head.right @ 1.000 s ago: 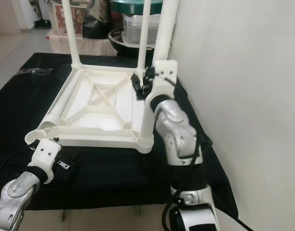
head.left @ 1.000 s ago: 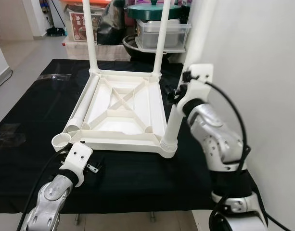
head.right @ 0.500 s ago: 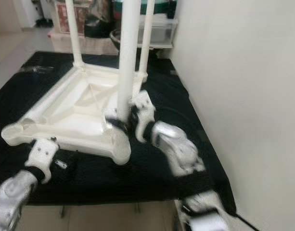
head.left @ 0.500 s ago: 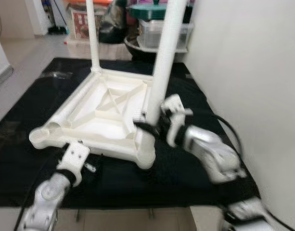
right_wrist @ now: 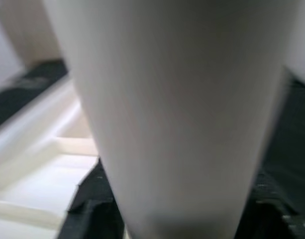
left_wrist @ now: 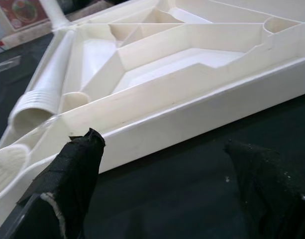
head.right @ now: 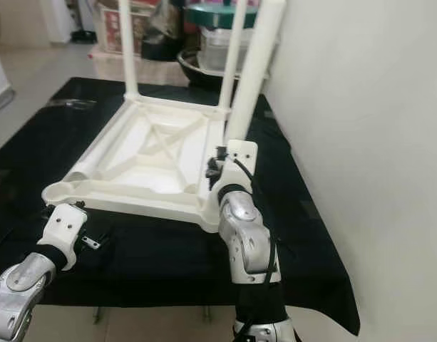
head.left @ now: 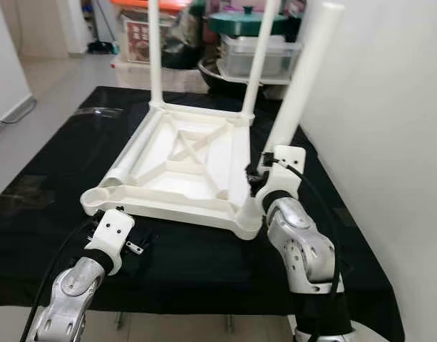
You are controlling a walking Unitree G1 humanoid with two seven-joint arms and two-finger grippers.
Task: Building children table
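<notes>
The upturned tabletop [head.left: 182, 167] lies on the black cloth [head.left: 204, 263], with the near-right leg [head.left: 296, 107] clamped between the right gripper [head.left: 259, 174] fingers. Best to keep that leg plumb while seating it. Left gripper [left_wrist: 162, 184] gapes empty just short of the tabletop's edge. Can't see how deep the leg sits.

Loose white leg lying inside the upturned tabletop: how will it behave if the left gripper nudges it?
The loose leg is a smooth round tube, so it probably rolls, though the tabletop rim should stop it. It looks hollow at its open end, likely light and rigid. Left gripper is open beside the rim.
</notes>
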